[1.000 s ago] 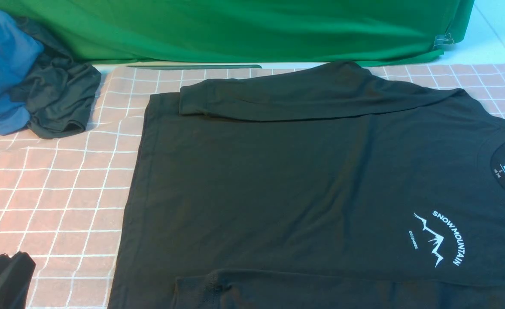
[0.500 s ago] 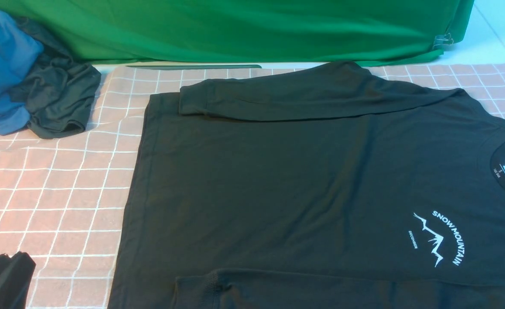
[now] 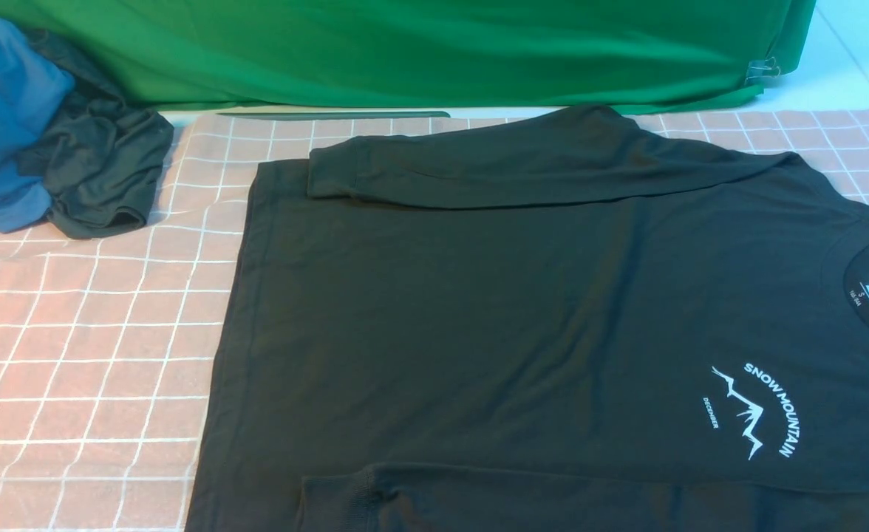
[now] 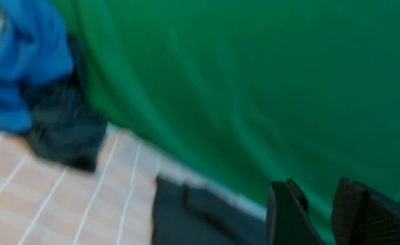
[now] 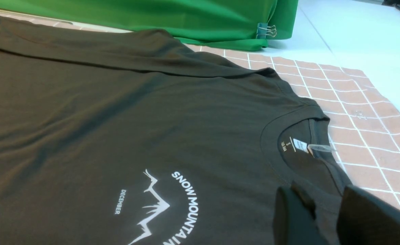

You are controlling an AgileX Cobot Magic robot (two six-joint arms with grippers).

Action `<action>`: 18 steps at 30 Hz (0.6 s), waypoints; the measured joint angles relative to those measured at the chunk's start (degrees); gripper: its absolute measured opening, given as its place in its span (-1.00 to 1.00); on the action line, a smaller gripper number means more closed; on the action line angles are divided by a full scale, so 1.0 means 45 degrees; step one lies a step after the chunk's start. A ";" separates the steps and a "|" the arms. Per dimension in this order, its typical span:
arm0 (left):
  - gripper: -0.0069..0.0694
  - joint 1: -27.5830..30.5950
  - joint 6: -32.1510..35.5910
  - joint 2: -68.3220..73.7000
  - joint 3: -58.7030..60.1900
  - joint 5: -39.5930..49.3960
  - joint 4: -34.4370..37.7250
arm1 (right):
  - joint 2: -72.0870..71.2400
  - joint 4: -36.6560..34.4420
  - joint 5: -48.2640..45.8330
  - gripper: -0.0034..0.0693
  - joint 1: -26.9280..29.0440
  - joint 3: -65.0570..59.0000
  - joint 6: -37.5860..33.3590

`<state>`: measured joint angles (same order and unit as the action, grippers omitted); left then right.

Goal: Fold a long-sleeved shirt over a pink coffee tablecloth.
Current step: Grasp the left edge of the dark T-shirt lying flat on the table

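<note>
Judging the risk, we see the shirt point(image 3: 516, 318) flat on the tablecloth point(image 3: 94, 332), both sleeves point(image 3: 479, 174) laid across it. Our left pincer point(image 4: 319, 186) hangs well off its hem point(image 3: 231, 332), our right pincer point(image 5: 320, 192) just beside its collar point(image 5: 288, 119), both part-open and empty. A shallow pinch could catch one layer and drag the sleeves askew.

One shirt point(image 3: 516, 318), one tablecloth point(image 3: 94, 325), one backdrop point(image 3: 405, 52), one blue garment point(image 3: 2, 111), seemingly one dark garment point(image 3: 98, 170).
</note>
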<state>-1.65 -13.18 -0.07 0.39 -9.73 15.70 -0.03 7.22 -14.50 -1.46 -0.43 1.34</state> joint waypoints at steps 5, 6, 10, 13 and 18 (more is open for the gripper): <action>-0.21 0.0000 -0.0438 -0.0002 0.0000 -0.3224 0.0037 | 0.0000 0.0000 0.0000 -0.24 0.0000 0.0000 0.0000; -0.21 0.0000 -0.0438 -0.0002 0.0000 -0.3224 0.0037 | 0.0000 0.0000 0.0000 -0.24 0.0000 0.0000 0.0000; -0.21 0.0000 -0.0478 -0.0002 0.0000 -0.3954 0.0085 | 0.0000 0.0000 0.0000 -0.24 0.0000 0.0000 0.0000; -0.21 0.0000 -0.0463 -0.0002 0.0000 -0.3911 0.0112 | 0.0000 0.0000 0.0000 -0.24 0.0000 0.0000 0.0000; -0.21 0.0000 -0.0303 -0.0002 0.0000 -0.3957 0.0086 | 0.0000 0.0000 0.0000 -0.24 0.0000 0.0000 0.0000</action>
<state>-1.65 -14.55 -0.08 0.39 -27.54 16.09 -0.03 7.22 -14.50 -1.46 -0.43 1.34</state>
